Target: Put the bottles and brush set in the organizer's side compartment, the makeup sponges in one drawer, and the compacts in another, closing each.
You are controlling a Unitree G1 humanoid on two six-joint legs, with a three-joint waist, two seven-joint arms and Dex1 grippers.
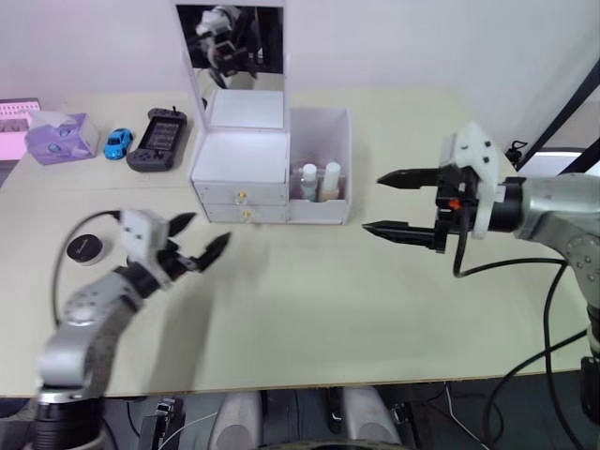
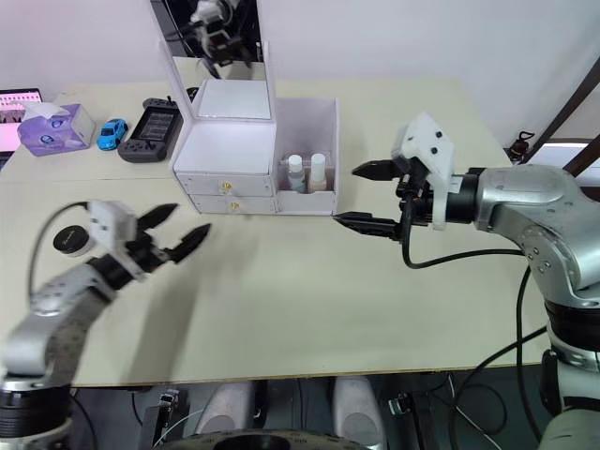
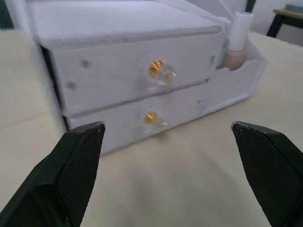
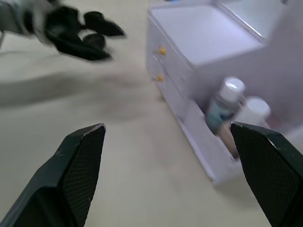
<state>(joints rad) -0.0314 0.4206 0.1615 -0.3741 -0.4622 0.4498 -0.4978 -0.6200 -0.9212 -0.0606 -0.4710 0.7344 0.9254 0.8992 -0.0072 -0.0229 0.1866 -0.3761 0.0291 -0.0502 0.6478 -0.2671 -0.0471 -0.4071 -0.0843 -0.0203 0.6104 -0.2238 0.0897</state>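
Observation:
The white organizer (image 1: 240,167) stands mid-table with its mirror upright, and both gold-knobbed drawers (image 3: 156,67) look closed. Two white-capped bottles (image 1: 320,181) stand in its side compartment (image 1: 323,141). One black compact (image 1: 84,247) lies on the table at the left, beside my left arm. My left gripper (image 1: 208,229) is open and empty, low in front of the drawers. On the other side, my right gripper (image 1: 373,202) is open and empty, just right of the side compartment. The brush set and the makeup sponges are out of view.
To the left of the organizer sit a purple tissue box (image 1: 61,136), a blue toy car (image 1: 118,142) and a black handheld game console (image 1: 157,139). Bare tabletop (image 1: 309,300) stretches in front of the organizer to the near edge.

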